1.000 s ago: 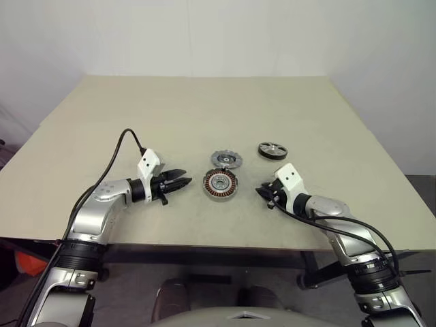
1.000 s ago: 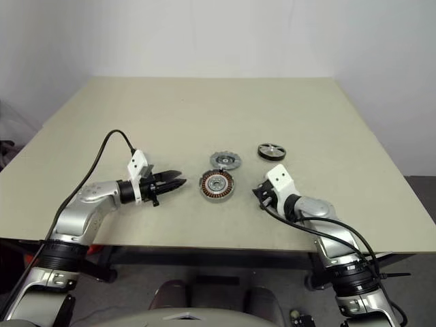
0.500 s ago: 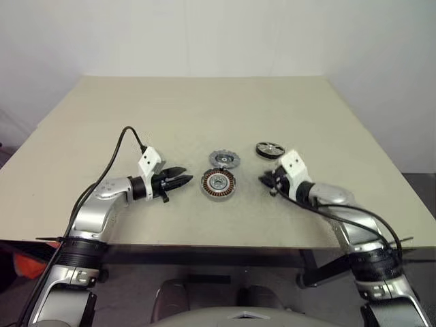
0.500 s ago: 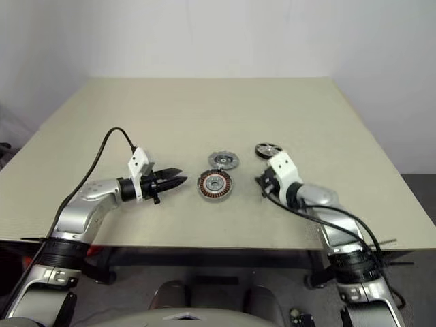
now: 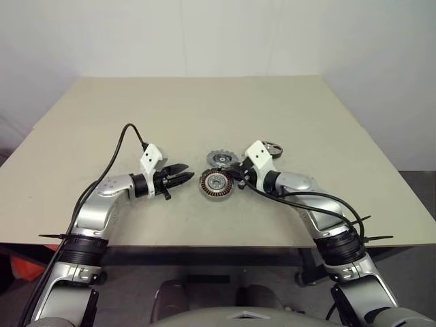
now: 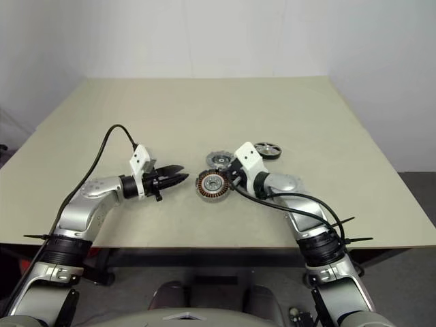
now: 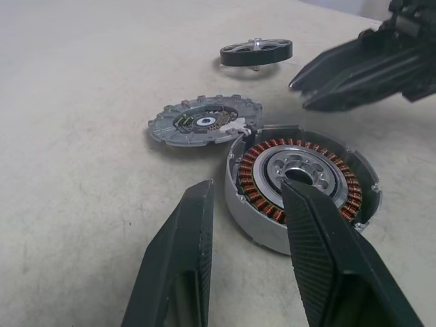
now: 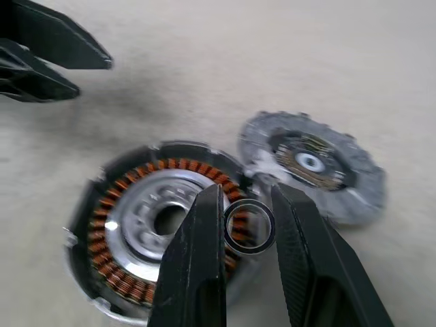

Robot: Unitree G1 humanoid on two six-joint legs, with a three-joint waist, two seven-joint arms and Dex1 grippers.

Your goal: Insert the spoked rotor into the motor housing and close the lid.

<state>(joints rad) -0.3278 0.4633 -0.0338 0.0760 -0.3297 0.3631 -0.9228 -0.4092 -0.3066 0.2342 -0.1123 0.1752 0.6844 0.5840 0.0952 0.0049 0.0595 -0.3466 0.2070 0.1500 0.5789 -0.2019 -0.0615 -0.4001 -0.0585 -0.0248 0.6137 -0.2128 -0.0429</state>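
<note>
On the table [image 6: 204, 109] the housing [image 6: 212, 184] lay just in front of the lid [image 6: 221, 161], with the rotor [image 6: 268, 150] apart to the right. The right gripper [image 6: 234, 178] reached the housing's right edge; the left gripper [image 6: 178, 179] pointed at it from nearby, fingers parted.

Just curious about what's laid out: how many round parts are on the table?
3 lie there: the housing between the grippers, the lid touching it behind, the rotor apart behind. A small ring is held by the right gripper.
</note>
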